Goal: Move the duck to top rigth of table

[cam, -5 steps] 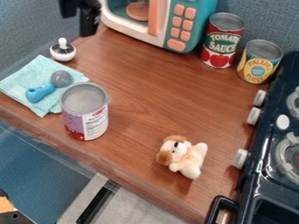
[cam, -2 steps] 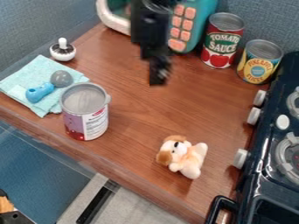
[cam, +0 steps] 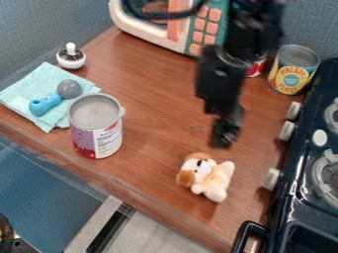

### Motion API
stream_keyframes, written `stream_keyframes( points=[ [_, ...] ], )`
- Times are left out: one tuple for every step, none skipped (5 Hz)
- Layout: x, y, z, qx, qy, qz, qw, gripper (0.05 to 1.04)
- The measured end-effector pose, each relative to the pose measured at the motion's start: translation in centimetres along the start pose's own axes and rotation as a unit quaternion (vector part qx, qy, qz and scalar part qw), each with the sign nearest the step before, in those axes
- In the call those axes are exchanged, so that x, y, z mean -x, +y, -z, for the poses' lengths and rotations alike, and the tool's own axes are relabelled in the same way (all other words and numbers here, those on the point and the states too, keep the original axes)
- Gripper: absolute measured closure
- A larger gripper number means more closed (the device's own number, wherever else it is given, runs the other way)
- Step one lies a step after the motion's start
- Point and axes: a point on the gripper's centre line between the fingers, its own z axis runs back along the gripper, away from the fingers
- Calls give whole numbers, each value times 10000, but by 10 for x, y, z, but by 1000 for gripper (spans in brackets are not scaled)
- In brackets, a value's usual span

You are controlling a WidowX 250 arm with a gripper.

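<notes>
One plush dog (cam: pixel 208 179) lies between table edge (cam: pixel 135 199) and stove (cam: pixel 297 195).

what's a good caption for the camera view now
Black robot gripper above a small white-and-tan plush dog on a brown wooden table, near a purple-and-white labelled can.

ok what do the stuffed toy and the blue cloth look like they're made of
The stuffed toy looks like soft plush, matt and fuzzy at its edges. The cloth seems a thin woven fabric, possibly cotton, matt with soft creases.
</notes>
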Motion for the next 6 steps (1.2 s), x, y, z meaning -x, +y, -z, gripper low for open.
stream_keyframes(
  points=[
    [-3,11,4,-265,-43,90,9996,84],
    [-2,21,5,-408,-86,214,9989,84],
    [-2,34,9,-730,-37,203,9971,84],
    [-6,36,20,-847,-261,192,9959,84],
    [-12,38,34,-932,-498,213,9942,84],
    [-15,34,47,-950,-624,213,9933,137]
  ],
)
